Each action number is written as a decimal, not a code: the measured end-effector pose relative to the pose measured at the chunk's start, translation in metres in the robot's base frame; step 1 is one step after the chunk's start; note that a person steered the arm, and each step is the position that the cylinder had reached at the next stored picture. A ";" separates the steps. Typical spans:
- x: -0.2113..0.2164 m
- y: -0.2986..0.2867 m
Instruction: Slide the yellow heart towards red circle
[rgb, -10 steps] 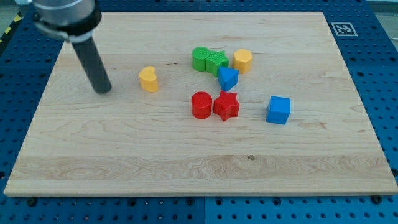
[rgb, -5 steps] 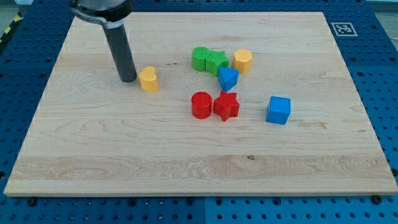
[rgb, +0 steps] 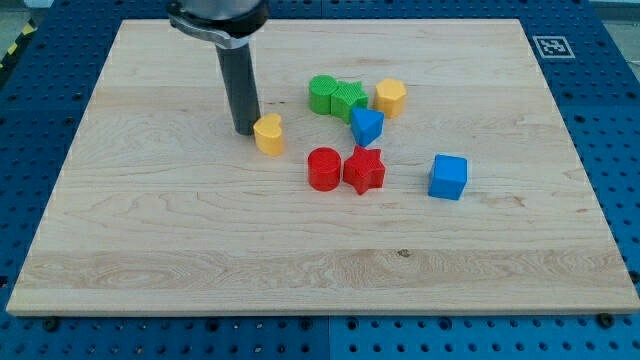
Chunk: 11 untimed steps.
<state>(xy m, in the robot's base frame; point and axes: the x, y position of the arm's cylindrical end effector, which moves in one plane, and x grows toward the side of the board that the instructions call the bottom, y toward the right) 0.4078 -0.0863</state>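
Partway: my tip (rgb: 246, 131) (a bare rod, no jaws to report) touches the yellow heart (rgb: 268, 134) from the view's left, heart near but not yet reaching the red circle (rgb: 324, 169) on the worktop (rgb: 150, 260).

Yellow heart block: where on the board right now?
The yellow heart block sits left of centre in the view's upper half, my tip touching its left side; the red circle block lies just to its lower right.
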 end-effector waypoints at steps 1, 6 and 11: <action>0.005 0.005; 0.024 -0.017; 0.022 0.028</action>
